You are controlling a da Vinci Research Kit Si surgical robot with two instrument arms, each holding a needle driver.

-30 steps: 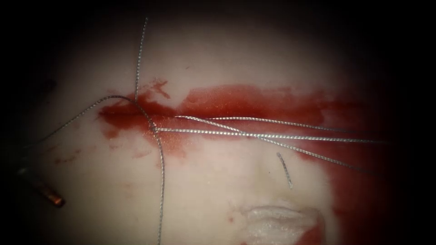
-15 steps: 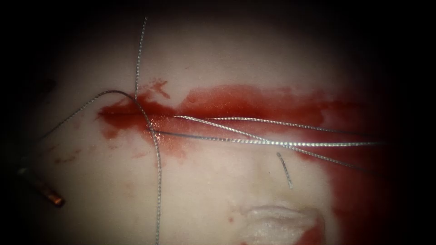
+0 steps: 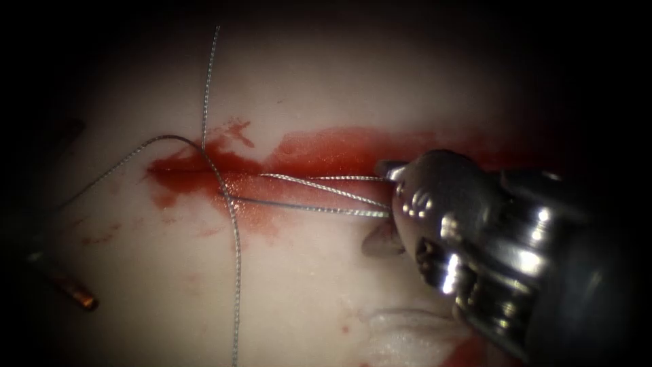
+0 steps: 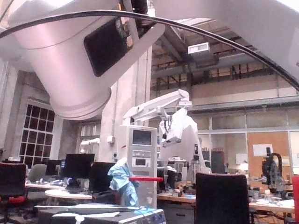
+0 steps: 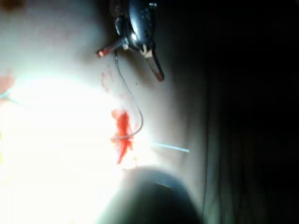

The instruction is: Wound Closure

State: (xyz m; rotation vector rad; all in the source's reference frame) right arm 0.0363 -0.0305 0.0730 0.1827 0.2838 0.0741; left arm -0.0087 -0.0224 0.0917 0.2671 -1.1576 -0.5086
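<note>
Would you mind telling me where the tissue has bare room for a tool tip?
Bare tissue lies left of the downward thread, below the red fluid, and again above that fluid, right of the upward strand. It is crowded along the cut, where strands cross toward the right arm's tool, jaws spread.

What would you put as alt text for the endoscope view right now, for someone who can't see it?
The right arm's gripper reaches in from the right over the cut in the tissue, beside three strands of thread that fan out across the red fluid. Another thread strand curves across the cut's left end. The left arm's gripper sits at the dim left edge.
</note>
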